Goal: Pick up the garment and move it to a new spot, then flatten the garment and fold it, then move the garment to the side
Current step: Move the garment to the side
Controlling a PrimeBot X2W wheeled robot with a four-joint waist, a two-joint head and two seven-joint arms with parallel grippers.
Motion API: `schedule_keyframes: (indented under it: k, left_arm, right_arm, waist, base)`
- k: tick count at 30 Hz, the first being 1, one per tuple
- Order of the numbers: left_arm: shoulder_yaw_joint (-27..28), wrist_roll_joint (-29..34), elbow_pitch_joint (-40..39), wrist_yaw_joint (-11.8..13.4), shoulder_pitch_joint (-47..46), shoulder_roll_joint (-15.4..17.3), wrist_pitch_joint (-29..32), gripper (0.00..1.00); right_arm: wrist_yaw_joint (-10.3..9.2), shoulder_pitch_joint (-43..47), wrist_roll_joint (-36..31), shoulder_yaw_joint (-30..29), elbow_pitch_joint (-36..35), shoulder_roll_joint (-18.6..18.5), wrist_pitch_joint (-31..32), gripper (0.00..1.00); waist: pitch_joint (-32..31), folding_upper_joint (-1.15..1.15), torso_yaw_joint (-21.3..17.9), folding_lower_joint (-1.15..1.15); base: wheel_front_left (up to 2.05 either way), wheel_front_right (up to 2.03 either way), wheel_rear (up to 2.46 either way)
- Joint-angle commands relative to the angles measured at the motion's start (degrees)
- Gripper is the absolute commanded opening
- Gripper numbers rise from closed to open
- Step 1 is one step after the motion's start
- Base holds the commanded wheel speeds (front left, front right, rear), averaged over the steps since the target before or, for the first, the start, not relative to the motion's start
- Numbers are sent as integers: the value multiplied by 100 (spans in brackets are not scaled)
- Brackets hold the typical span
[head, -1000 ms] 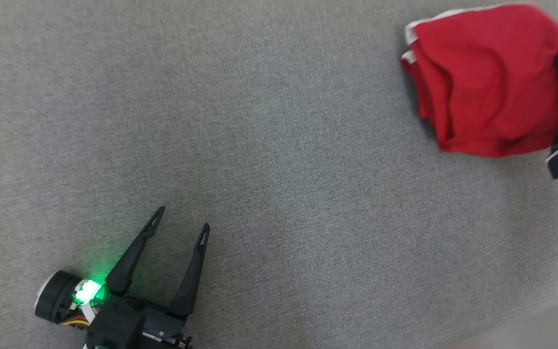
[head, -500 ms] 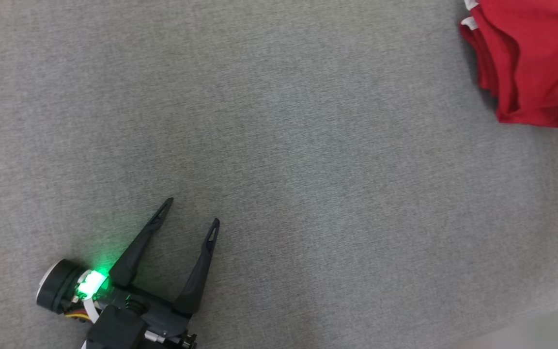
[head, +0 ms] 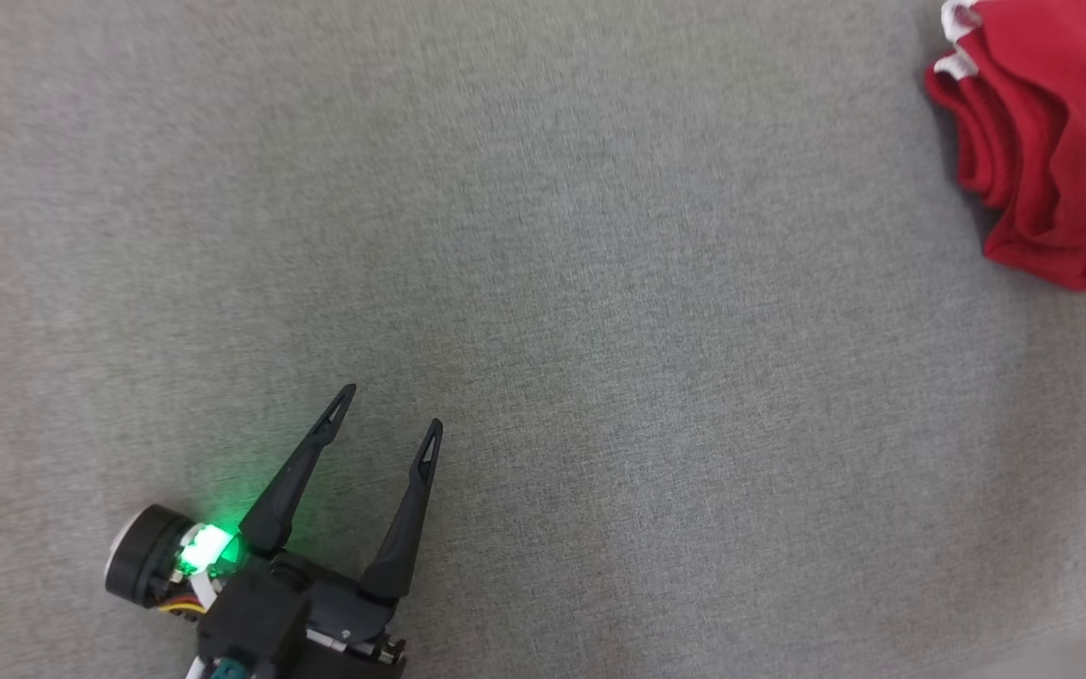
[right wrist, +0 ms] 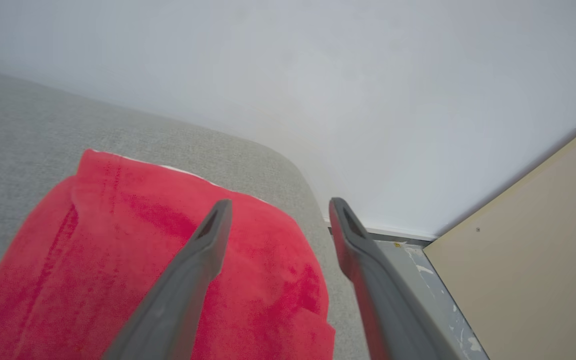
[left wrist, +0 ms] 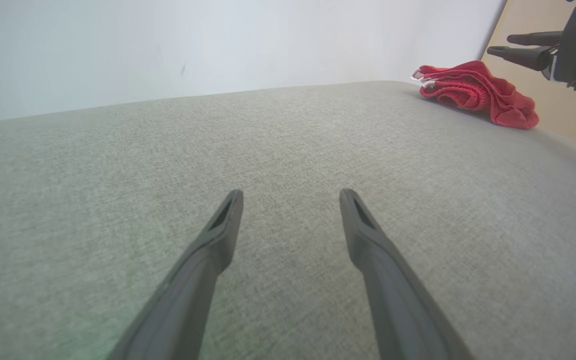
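1. The right gripper has its fingers spread wide and holds nothing.
2. The folded red garment lies just below its fingertips, apart from them, by the corner of the grey upholstered surface.
3. The left gripper, also spread and empty, sits well apart from the garment; the right arm is far nearer.

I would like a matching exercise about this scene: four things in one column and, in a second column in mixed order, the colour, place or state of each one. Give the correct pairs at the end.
Column one:
1. garment
2. left claw
3. right claw
4. surface

Column two:
a. open, above a bare part of the surface, far from the garment
b. grey and woven
c. open, raised close to the garment
d. red with white trim, lying near a corner of the surface

Pairs: 1-d, 2-a, 3-c, 4-b
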Motion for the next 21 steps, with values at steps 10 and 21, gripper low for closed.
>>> schedule_keyframes:
  k: [10, 21]
  left_arm:
    - [2, -178, 249, 130, 326, -426, 3, 100]
    - [448, -326, 422, 306, 832, -685, 3, 100]
  right_arm:
    - [-14, 1479, 230, 303, -1540, 1022, -22, 100]
    - [-14, 2859, 672, 981, -2491, 1548, -22, 100]
  waist:
    - [-1264, -2, 415, -2]
    - [-2258, -2, 778, -2]
  base:
    - [0, 0, 0]
    - [0, 0, 0]
